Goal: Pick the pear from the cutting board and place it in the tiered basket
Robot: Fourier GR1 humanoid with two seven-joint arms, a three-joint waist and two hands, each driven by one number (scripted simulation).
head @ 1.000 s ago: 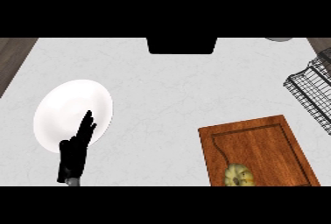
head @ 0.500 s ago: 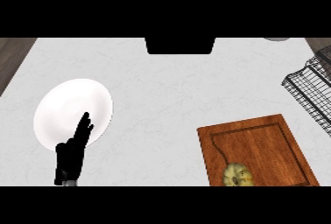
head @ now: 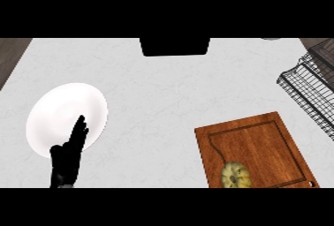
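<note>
Nothing grasped yet: pear (head: 235, 175) sits near edge of board (head: 254, 143), right side of desk (head: 163, 88). Left hand (head: 67, 156) rests open, fingers straight, over plate (head: 62, 110). Basket (head: 313, 88) far right, ready to receive.

Pear (head: 235, 175): yellow-green, rounded, seen from above, resting on the wooden cutting board (head: 261, 141) near that board's near edge. The board lies toward the tabletop's near right corner. Tiered basket (head: 309, 90): dark wire, at the tabletop's right edge, apart from the board.
</note>
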